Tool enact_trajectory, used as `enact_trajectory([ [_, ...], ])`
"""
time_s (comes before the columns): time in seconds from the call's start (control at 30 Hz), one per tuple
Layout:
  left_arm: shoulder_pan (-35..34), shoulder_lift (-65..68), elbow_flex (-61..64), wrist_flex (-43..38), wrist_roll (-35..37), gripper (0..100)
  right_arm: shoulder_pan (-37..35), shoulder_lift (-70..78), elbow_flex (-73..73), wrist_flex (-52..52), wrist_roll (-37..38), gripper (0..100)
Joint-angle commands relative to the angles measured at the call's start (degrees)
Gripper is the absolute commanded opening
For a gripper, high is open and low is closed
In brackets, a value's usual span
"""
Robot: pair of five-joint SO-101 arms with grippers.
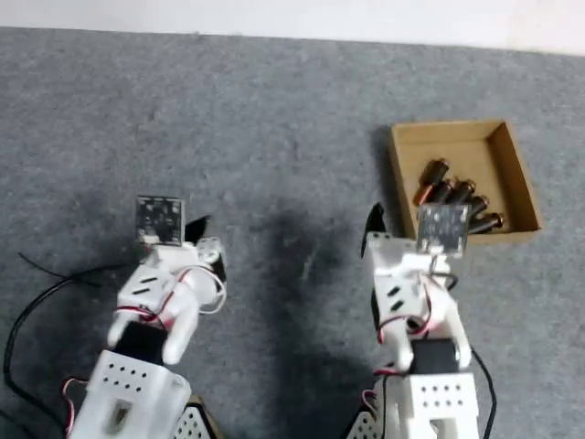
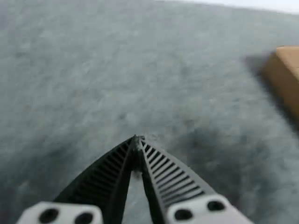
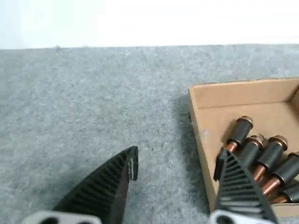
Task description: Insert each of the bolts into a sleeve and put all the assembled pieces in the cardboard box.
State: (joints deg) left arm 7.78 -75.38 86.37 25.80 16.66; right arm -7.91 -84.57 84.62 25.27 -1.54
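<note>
Grey, felt-like tabletop [image 1: 274, 137], with a pale wall strip [image 1: 366, 14] along its far edge.

Left arm [image 1: 164, 302]: jaws pressed together, the ribbed black fingers [image 2: 159, 168] meeting at the tips. Bare grey surface lies under and ahead of them. The cardboard box [image 2: 285, 70] is well off to one side of these jaws and farther ahead.

Right arm [image 1: 420, 311]: jaws spread wide, with grey tabletop showing between the two fingers [image 3: 117, 177]. In the wrist view, the tip of one finger crosses in front of the box's side wall, while the other finger stands over open tabletop, apart from the box.

Cardboard box [image 1: 448, 126]: just ahead of the right jaws, offset to the side away from the left arm. Open top, low walls [image 3: 243, 92].

Assembled pieces [image 3: 261, 154]: several copper-coloured bolts seated in black sleeves, lying side by side on the box floor. They are clustered in the part of the box nearest the right jaws [image 1: 452, 194]. None touches a jaw.

Black cable [image 1: 37, 283] trails on the tabletop behind the left jaws, beside that arm's base.
</note>
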Motion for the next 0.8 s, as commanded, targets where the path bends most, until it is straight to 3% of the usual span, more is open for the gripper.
enact_trajectory([
  [0.0, -5.1, -0.7, -5.2, 12.0, -0.4, 1, -0.4, -9.8, 4.9, 0.3, -0.4, 23.8],
  [0.23, -6.3, -5.0, -5.3, 24.5, -0.5, 1, -1.1, -21.2, 13.5, 7.8, -0.4, 23.8],
  [0.47, -6.3, -29.8, -2.2, 40.7, -6.3, 1, -2.9, -20.5, 12.5, 14.0, -0.4, 23.8],
  [0.77, -6.3, -28.3, 3.4, 42.4, -9.8, 1, -2.9, -19.9, 17.7, 14.8, -0.5, 23.8],
])
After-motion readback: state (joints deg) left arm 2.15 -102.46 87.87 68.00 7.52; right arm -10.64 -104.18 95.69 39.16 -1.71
